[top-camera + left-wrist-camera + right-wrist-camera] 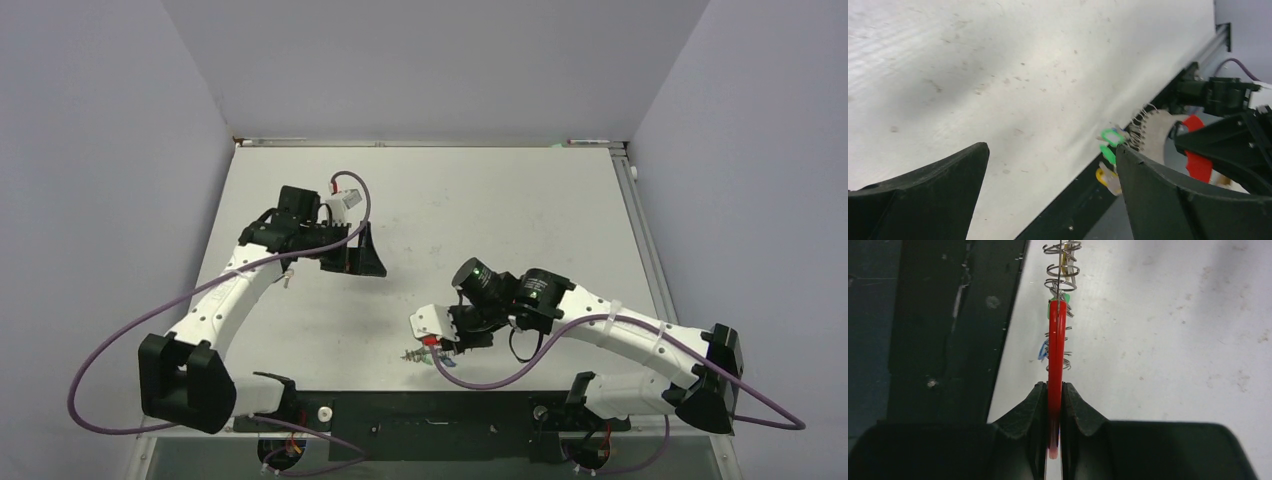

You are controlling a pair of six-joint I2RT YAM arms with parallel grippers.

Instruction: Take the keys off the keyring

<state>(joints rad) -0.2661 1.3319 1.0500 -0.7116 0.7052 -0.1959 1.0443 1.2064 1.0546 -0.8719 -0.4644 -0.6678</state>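
My right gripper [1054,386] is shut on the red band of the keyring [1057,337], seen edge-on and standing upright well above the table near its front edge. Several small wire rings and keys [1062,277] hang on the band past the fingers, with a green and a blue tag. In the top view this gripper [440,345] holds the keyring [430,343] with the keys [412,355] at its left. My left gripper [360,268] is open and empty, well away at the back left. The left wrist view shows its open gripper [1052,147], the keys' green and yellow tags [1109,145] and the keyring [1196,160] beyond its right finger.
The black base plate [420,410] runs along the table's front edge, right beside the keys. Purple cables [110,340] loop off both arms. Grey walls close in the table [480,210] on the left, back and right.
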